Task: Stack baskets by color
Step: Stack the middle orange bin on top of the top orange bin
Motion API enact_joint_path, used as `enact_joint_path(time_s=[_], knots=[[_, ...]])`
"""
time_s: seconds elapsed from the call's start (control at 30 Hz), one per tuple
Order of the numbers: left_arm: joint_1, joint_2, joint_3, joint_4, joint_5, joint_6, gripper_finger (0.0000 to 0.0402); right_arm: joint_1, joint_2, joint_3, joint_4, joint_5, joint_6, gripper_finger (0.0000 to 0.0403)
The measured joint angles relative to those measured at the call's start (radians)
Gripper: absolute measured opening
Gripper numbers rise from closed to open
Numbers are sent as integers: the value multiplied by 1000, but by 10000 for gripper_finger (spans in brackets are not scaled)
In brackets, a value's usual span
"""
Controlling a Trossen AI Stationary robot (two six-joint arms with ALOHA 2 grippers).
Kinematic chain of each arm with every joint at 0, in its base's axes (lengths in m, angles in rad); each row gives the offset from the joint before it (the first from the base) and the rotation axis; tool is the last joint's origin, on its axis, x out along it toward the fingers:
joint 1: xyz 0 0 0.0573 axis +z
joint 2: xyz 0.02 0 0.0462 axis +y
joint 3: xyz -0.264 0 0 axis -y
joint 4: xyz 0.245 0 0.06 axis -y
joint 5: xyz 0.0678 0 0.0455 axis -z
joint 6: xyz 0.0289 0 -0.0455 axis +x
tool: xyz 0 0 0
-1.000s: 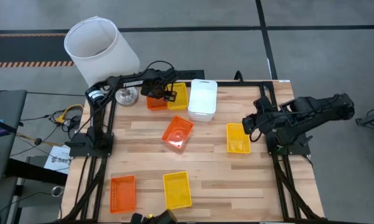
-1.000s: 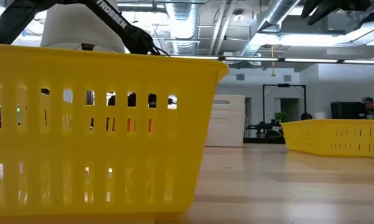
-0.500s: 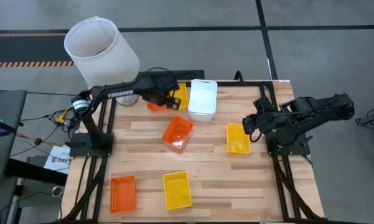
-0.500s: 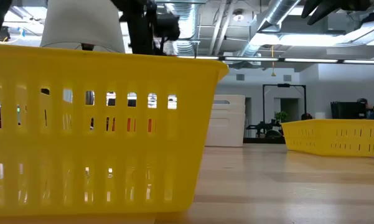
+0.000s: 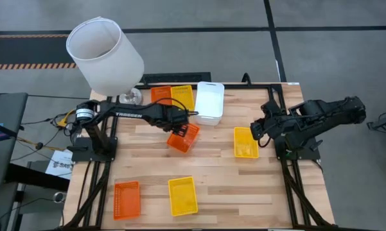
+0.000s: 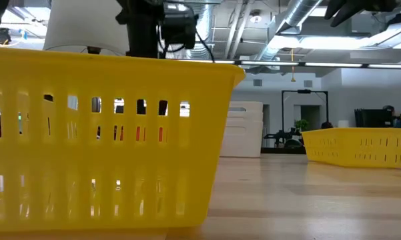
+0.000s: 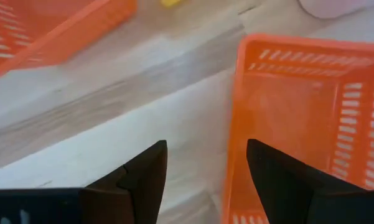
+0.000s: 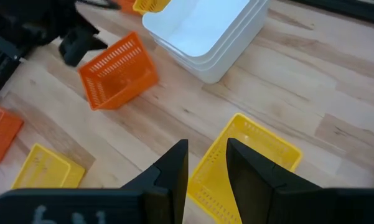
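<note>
At mid-counter, the left gripper (image 5: 182,125) hangs with jaws wide over a tilted orange basket (image 5: 185,136). White baskets (image 5: 209,102) look stacked; orange and yellow ones lie scattered. The right gripper (image 5: 255,129), jaws narrow, holds nothing.

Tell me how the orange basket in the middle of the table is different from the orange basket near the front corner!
The middle orange basket sits tilted and turned at an angle; the front-corner orange basket lies flat and square to the table edge. The left gripper, fingers open, hovers at the middle basket's rim, while nothing is near the corner one. Both are orange, rectangular, with slotted sides.
</note>
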Motion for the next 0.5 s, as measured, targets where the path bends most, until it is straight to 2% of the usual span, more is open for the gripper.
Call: enact_joint_path(time_s=[0.23,0.33,0.4,0.5], knots=[[-1,0,-76,112,87,8,208,0,0,0,0,-11,0,131],[-6,0,-84,118,92,11,205,0,0,0,0,-18,0,131],[-6,0,-84,110,92,7,191,0,0,0,0,-18,0,131],[-6,0,-84,113,94,16,145,0,0,0,0,-18,0,131]])
